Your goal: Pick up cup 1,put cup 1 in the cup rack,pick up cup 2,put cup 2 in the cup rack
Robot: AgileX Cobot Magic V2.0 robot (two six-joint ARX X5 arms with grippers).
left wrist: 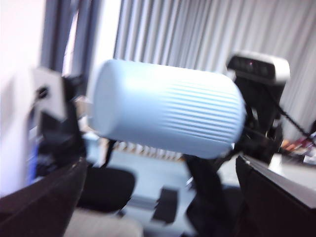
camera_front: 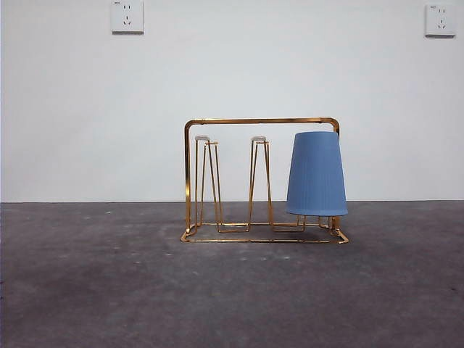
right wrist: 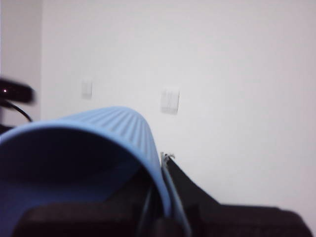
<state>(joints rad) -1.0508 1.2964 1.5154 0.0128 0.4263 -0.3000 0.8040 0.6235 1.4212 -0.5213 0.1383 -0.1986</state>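
Note:
The gold wire cup rack (camera_front: 261, 181) stands on the dark table. One blue ribbed cup (camera_front: 317, 174) sits upside down on its right peg; the other two pegs are bare. My right gripper (right wrist: 163, 197) is shut on the rim of a second blue cup (right wrist: 98, 128) and holds it on its side in the air, outside the front view. That cup also shows in the left wrist view (left wrist: 168, 116), lying sideways, with the right arm's gripper (left wrist: 239, 143) at its open end. My left gripper (left wrist: 158, 207) is open and empty, with its jaws wide apart.
The dark grey table (camera_front: 109, 290) stretches in front of and beside the rack. A white wall with two sockets (camera_front: 127, 16) stands behind. The right arm's wrist camera (left wrist: 257, 68) shows close in the left wrist view.

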